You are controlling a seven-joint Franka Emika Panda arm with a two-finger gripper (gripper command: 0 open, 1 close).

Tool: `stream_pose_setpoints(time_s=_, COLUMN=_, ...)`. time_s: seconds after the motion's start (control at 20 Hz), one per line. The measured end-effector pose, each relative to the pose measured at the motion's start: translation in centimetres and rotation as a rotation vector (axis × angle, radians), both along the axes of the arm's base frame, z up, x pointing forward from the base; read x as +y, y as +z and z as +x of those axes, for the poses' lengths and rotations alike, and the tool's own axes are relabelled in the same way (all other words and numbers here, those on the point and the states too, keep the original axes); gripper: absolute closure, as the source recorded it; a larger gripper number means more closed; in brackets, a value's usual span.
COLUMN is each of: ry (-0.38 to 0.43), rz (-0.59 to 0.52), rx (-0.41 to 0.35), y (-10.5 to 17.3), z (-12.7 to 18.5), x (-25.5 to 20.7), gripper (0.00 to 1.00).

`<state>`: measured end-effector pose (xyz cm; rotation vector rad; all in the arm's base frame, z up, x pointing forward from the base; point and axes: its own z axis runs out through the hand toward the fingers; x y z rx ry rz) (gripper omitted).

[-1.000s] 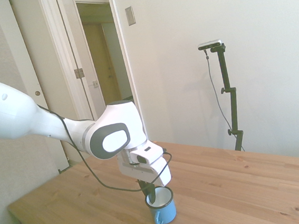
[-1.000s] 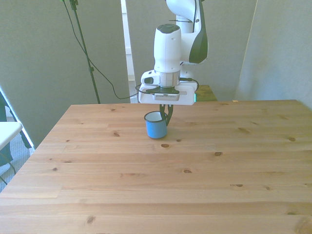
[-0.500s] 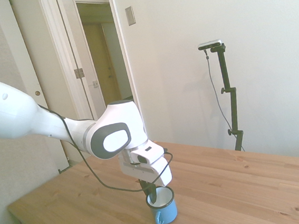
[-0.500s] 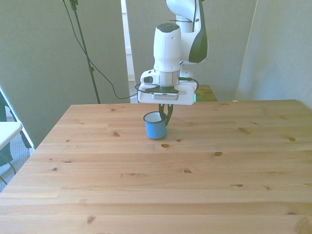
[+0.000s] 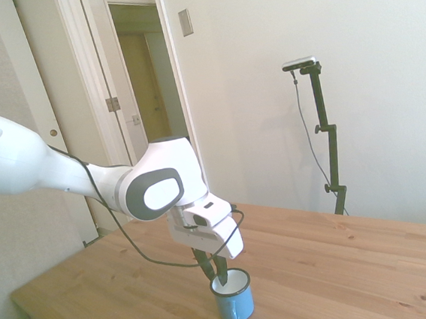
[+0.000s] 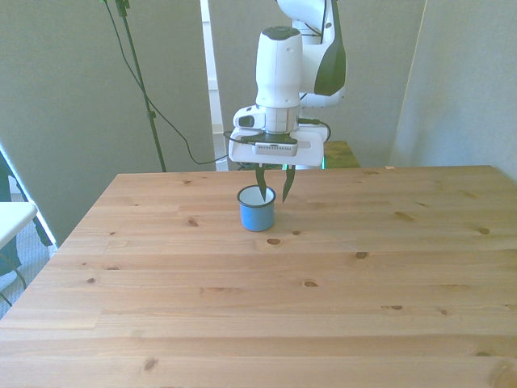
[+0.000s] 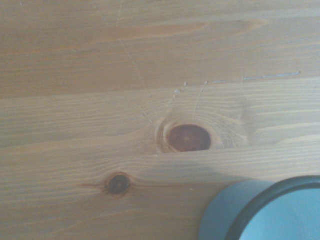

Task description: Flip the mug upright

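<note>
The small light-blue enamel mug with white inside and thin dark rim point(image 6: 257, 208) stands mouth-up on the wooden desk point(image 6: 323, 291), base flat, its long axis vertical. In the side view its blue loop handle faces the camera; in the front view the handle is not visible. My gripper point(image 6: 273, 184) hangs directly above the rim. My fingers point(image 6: 259, 179) are apart and hold nothing: one tip sits inside the mug's white mouth, the other point(image 6: 287, 181) just outside the wall on the front view's right, so the rim lies between them, the tips still a little below it. Whether either tip touches the enamel, I cannot tell. The wrist view shows the mug's rim and wall point(image 7: 235, 210) at the edge of the picture, beside two dark knots in the desk's grain.

Judgement: the mug is upright and the flip appears complete. The coming move turns on a straight vertical lift, since any sideways drift could catch the rim and tip the mug.
</note>
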<state>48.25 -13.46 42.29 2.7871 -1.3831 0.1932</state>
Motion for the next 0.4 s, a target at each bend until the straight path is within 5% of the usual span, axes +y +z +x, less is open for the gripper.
stream_pose_setpoints(time_s=0.4, ry=0.070, rz=0.030, rx=-0.064, y=8.0, z=-9.1, x=6.2, gripper=0.00)
